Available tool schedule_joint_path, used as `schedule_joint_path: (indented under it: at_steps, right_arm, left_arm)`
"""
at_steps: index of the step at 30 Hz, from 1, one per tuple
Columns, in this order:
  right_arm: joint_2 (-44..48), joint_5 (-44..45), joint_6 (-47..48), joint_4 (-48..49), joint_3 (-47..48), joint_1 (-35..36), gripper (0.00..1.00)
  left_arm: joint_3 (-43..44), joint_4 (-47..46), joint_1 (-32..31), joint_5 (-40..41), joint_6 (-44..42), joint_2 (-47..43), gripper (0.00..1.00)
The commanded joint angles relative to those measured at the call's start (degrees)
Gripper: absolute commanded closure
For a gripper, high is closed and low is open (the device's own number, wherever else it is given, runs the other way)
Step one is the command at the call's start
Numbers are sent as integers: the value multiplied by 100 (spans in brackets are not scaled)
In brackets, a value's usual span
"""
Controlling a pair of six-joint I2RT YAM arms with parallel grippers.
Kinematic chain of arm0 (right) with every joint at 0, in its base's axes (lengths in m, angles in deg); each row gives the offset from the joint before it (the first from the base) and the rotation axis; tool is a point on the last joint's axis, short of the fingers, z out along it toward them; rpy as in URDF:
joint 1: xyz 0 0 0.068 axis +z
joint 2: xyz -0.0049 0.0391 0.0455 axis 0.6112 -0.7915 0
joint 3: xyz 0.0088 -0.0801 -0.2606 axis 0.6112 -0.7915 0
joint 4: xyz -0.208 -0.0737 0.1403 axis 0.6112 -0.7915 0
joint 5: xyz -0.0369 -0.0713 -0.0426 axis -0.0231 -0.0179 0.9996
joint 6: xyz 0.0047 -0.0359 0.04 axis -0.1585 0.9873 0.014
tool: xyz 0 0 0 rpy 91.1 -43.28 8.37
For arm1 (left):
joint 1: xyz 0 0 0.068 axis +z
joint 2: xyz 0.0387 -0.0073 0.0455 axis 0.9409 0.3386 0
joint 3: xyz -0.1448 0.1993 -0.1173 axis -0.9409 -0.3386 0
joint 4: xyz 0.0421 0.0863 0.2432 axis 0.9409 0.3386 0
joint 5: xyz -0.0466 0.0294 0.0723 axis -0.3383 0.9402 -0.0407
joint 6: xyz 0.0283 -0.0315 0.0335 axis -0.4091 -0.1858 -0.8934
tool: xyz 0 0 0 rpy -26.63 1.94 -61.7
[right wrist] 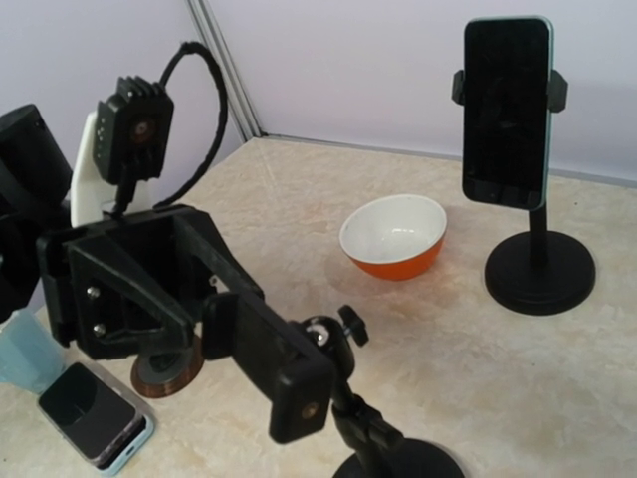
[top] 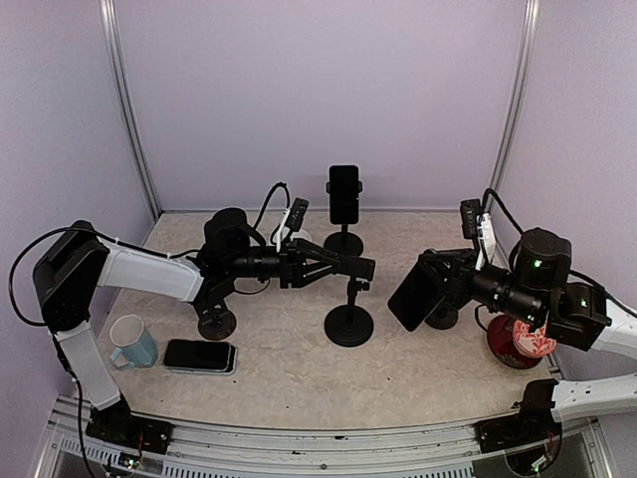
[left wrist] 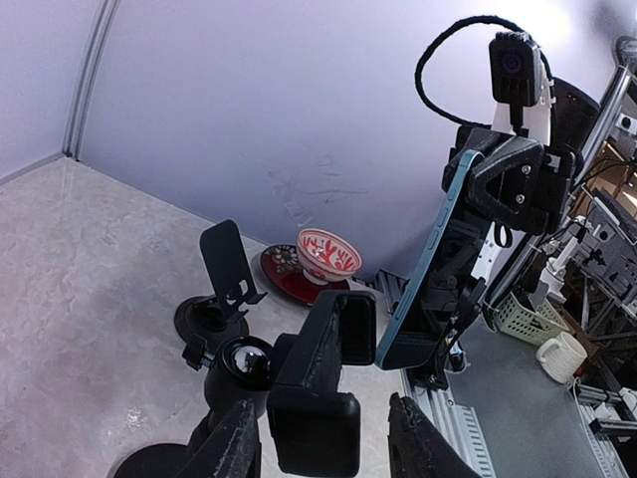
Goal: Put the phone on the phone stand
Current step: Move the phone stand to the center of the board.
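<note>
Teal-edged and dark-screened, the phone [left wrist: 426, 284] hangs above the counter [top: 289, 383] in my right gripper [top: 438, 284]. Its fingers are closed on it, and the lower end sticks out clear of them. I take that as deliberate: a free lower end is the part that can go into a cradle. The phone is tilted and sits just to the right of the phone stand [top: 348, 325], near it but not touching.

My left gripper [top: 358, 267] reaches in from the left at the height of the clamp head [left wrist: 317, 398] on top of that stand. Its fingers [left wrist: 237, 446] straddle the head. The left wrist view shows a sliver of gap on each side, so I read them as open around it and not yet bearing on it. The reason for this pose, as I judge it, is to steady the head. It sits on a small swivel joint atop a thin post, and a push from the phone could turn it or tip the whole stand.

A second phone [top: 344, 193] is already clamped upright in the back stand [top: 344, 242]. A spare phone [top: 200, 356] lies flat beside the mug [top: 132, 342]. Neither looks like part of this step.

I would want a firm hold on the head before bringing the phone across. The phone's lower corner is close to my left fingers, so a clash there is the main risk.
</note>
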Motion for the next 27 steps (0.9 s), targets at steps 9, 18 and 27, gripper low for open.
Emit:
schedule_joint_path:
  at_steps: [9, 18, 27]
  right_arm:
    - [45, 17, -42, 402, -5, -41, 100]
    - [72, -65, -35, 404, 3, -46, 100]
    - [-158, -771, 154, 636, 44, -46, 100]
  left_arm:
    - [-73, 3, 31, 12, -78, 74, 72]
    - [-70, -42, 43, 26, 4, 38, 100]
    - [-141, -97, -141, 126, 131, -39, 100]
